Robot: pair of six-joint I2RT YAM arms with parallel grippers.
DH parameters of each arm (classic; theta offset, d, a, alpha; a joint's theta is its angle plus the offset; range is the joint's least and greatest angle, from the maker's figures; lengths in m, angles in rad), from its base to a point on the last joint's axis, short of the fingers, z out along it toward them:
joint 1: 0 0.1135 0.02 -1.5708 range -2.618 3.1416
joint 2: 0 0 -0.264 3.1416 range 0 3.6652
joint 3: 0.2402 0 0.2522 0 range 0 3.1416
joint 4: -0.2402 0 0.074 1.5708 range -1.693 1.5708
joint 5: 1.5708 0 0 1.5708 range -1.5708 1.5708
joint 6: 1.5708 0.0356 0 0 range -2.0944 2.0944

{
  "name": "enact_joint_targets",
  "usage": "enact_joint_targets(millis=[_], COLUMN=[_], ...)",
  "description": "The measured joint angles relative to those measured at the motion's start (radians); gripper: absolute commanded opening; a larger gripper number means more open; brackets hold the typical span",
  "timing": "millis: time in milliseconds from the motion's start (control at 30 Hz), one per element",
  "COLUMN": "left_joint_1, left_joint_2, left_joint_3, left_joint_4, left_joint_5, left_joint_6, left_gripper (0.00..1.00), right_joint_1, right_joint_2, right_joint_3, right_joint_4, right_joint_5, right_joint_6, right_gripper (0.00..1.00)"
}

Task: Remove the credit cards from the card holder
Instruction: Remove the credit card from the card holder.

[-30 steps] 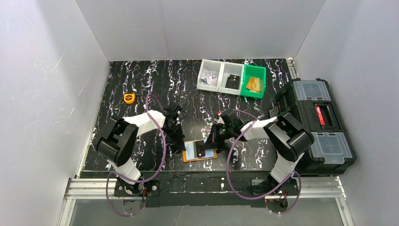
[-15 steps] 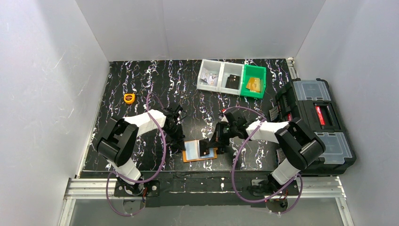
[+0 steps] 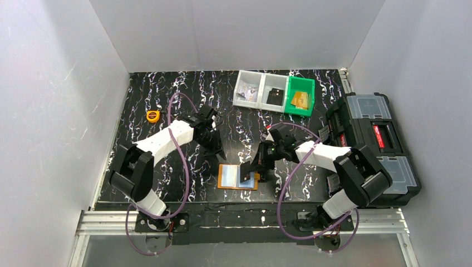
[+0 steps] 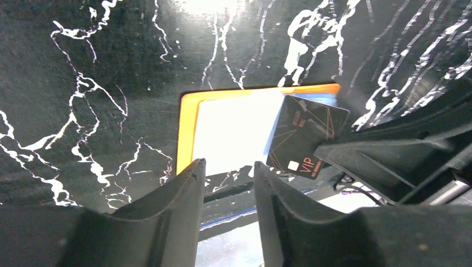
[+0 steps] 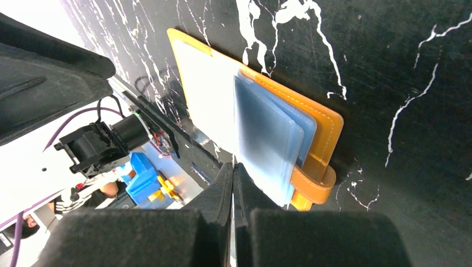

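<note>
**Black marbled table [image 3: 167, 94]: left gripper letting go, dark card coming out**

Working from your left, the left gripper [image 4: 228, 172] is no longer pinning the flat orange-tan leather-like card holder [image 3: 238, 187]. It is lifting back toward the far side of the table. Its jaws, closed a second ago, are standing partly apart with nothing between them.

The card holder is lying open and flat near the front edge, between the two arms, now lying slightly more square to the front edge.

At its right side, the right gripper [image 5: 234, 183] is staying clamped tight on the dark rectangular plastic credit card [image 4: 306, 136]. It is holding the card tilted over the holder's right half. You are probably watching that card clear its pocket, though you cannot tell whether its corner is fully free.

Pale blue plastic sleeves are showing inside the holder, and the task is looking only partly done. With the holder unpinned, it may be dragging along as the card comes away.
</note>
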Motion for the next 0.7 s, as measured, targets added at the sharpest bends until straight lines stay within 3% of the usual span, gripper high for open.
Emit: enact_joint_targets(millis=[200,433,700], left_joint_1=[0.000,0.006,0.037], left_joint_2=[-0.036,-0.074,-0.131], left_joint_3=[0.029,0.012,-0.051], left_joint_4=[-0.015,0.059,0.231], left_joint_5=[0.025,0.153,0.315], left_joint_6=[0.008,-0.026,-0.117], left_gripper=[0.54,0.54,0.50], right_joint_1=[-0.025,-0.064,-0.089], right_joint_2=[-0.033,-0.092,-0.136], right_joint_3=[0.007,0.008,0.008], right_joint_4=[-0.011,0.024,0.200], right_joint_5=[-0.031,-0.135,-0.285], right_joint_6=[0.001,0.032,0.144], right_gripper=[0.01,0.01,0.01])
